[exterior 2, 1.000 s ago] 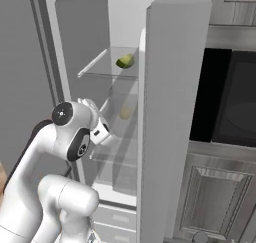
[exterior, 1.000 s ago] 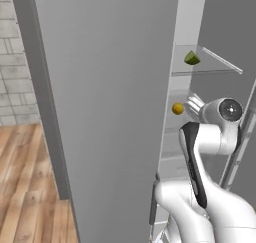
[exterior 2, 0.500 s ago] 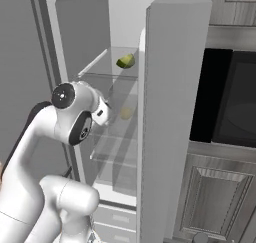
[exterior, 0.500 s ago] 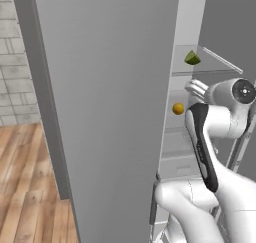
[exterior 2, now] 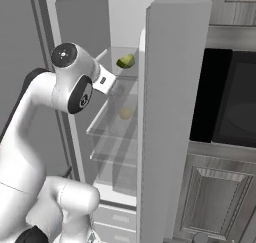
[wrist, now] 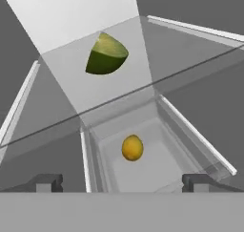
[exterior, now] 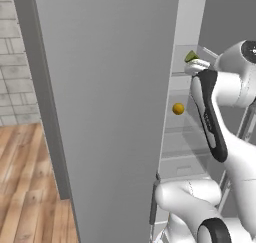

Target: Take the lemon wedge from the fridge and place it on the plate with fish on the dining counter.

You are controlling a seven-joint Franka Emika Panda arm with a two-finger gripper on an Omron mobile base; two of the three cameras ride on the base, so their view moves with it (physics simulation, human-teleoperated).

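One lemon wedge lies on the upper glass shelf of the open fridge, its rounded green rind turned toward the lower left of the hand view and its paler cut face tilted up toward the upper right; the long axis appears to run along the curved edge, roughly crosswise to the gripper's line of approach, though the exact resting face cannot be told. Judged by its look, the piece is light and fairly firm in the rind but soft and wet in the flesh, so it is likely slippery on the cut face and liable to skid on the glass; a hold across the two flat sides, near the thick middle, seems the safest. On the shelf below, seen through the glass, sits a round orange-yellow fruit. The gripper hovers in front of and below the wedge, its two fingertips set wide apart and holding nothing. From the base cameras the white arm reaches into the compartment between the two grey doors.
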